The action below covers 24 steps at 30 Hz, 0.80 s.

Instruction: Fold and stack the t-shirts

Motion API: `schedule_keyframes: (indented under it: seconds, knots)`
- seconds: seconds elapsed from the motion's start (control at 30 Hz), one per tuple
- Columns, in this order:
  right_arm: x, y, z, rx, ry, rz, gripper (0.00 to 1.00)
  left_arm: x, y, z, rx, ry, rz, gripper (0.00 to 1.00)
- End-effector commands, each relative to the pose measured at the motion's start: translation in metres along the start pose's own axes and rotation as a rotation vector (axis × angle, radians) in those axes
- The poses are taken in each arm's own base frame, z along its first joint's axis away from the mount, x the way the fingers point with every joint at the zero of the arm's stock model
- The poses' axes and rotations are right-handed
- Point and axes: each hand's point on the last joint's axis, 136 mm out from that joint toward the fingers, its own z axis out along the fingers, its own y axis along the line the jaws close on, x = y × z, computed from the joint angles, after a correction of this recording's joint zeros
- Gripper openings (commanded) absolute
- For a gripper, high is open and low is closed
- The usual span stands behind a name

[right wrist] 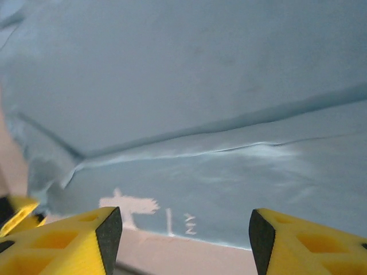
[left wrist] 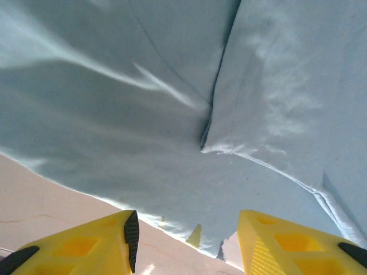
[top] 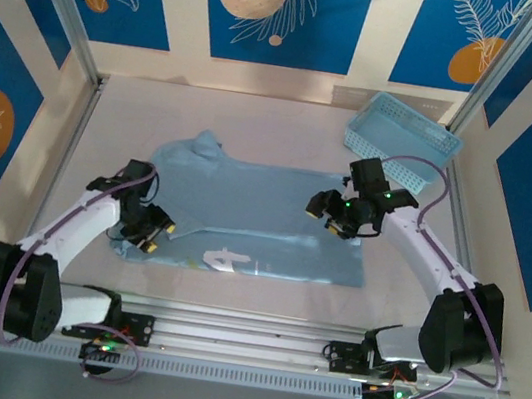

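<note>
One t-shirt [top: 272,223] lies spread mid-frame on the beige tabletop [top: 258,122], blue leaf-print walls [top: 314,25] around. The left tool [top: 153,232] and right tool [top: 330,217] stand wide and empty over its edges; basket [top: 404,131] upper right.

The t-shirt [top: 274,211] covers the middle of the table [top: 126,127]. A basket [top: 403,132] sits in the far right corner. The far left corner and the left edge are bare, with room to pass.

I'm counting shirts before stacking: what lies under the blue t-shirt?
Bare table shows around the t-shirt, which is folded over itself, one layer on another. Anything beneath the cloth is covered, so a second shirt cannot be ruled out.
</note>
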Motion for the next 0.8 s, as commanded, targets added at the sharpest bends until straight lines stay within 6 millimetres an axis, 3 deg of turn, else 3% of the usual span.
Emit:
schedule_keyframes:
  seconds: [0.0, 0.33, 0.6, 0.77]
  knots:
    - [0.001, 0.033, 0.001, -0.138, 0.043, -0.085, 0.62, 0.003, -0.018, 0.014, 0.042, 0.03, -0.087, 0.49]
    - [0.007, 0.031, 0.003, -0.147, 0.059, -0.073, 0.61, -0.008, -0.021, 0.047, -0.04, 0.02, -0.045, 0.4]
    - [0.009, 0.028, 0.005, -0.142, 0.065, -0.063, 0.58, -0.019, -0.041, 0.038, -0.048, -0.035, 0.013, 0.14]
    - [0.007, 0.029, 0.006, -0.144, 0.067, -0.061, 0.56, -0.022, -0.052, 0.034, -0.058, -0.047, 0.049, 0.03]
